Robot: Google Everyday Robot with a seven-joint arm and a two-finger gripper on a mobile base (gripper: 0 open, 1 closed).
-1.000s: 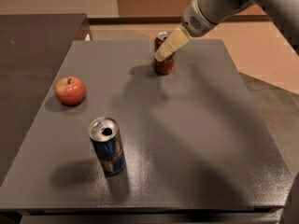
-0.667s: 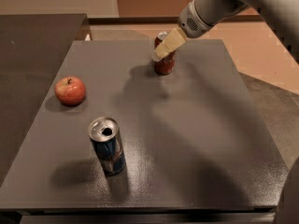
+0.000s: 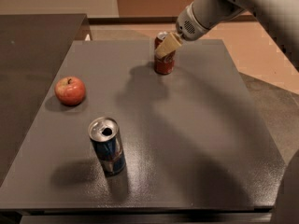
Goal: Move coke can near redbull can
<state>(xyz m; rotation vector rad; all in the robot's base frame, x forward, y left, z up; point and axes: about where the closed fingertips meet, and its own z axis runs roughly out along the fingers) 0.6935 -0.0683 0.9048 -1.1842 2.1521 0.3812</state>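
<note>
The coke can [image 3: 164,63], short and red with a silver top, stands upright at the far middle of the grey table [image 3: 196,125]. My gripper [image 3: 168,45] reaches in from the upper right and sits right at the can's upper part, covering some of it. The redbull can [image 3: 108,146], slim, dark blue and silver with an opened silver top, stands upright near the front left of the table, well apart from the coke can.
A red apple [image 3: 70,90] lies at the left side of the table. A darker counter [image 3: 32,55] adjoins the table on the left. Tan floor [image 3: 261,55] lies beyond the table's right and far edges.
</note>
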